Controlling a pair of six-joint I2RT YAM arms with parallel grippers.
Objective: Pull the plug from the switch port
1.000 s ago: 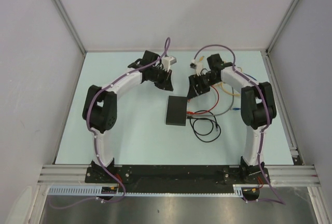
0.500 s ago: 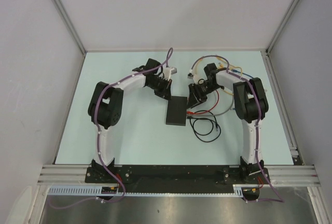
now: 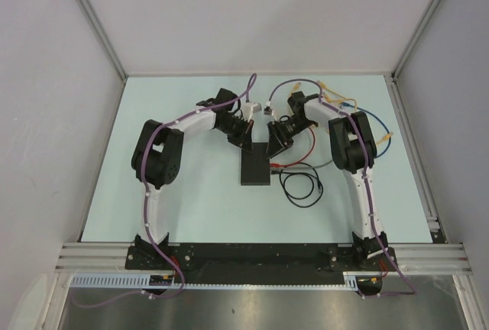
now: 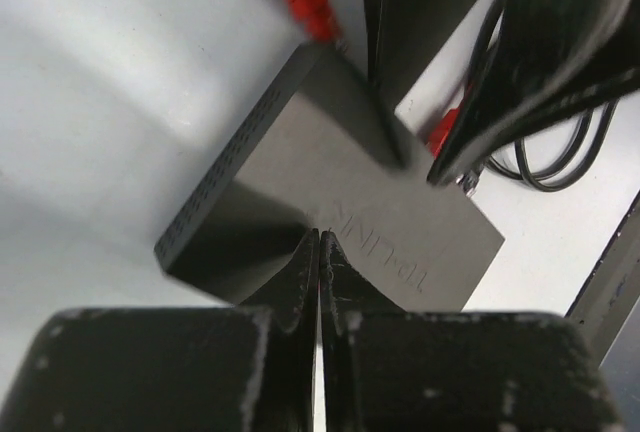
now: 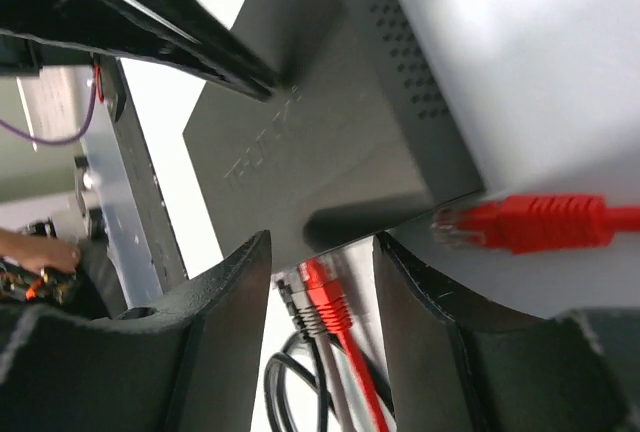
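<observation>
— Pale blue-green table (image 3: 183, 192) boxed in by grey walls (image 3: 229, 17); where does the switch sit on it?

— The switch (image 3: 256, 168) lies flat near the middle, between the two arms and just short of their wrists; its plain top faces up, with a perforated strip along one side.

— And the left gripper?

— The left gripper (image 4: 319, 252) has its fingers pressed together with nothing between them; the joined tips rest on the switch's top, close to the embossed lettering.

— What about the other one?

— The right gripper (image 5: 322, 242) hangs over the switch's cabled edge with its fingers spread; in the gap between them sits a red plug (image 5: 322, 290), its tip up against the switch's face; neither finger touches it, as far as the right wrist view shows.

— Anything beside that plug?

— A black plug (image 5: 297, 310) lies just beside it, on the left of that view; a second red plug (image 5: 530, 224) lies on the table by the perforated side; whether either one is seated in a port, I cannot tell.
</observation>
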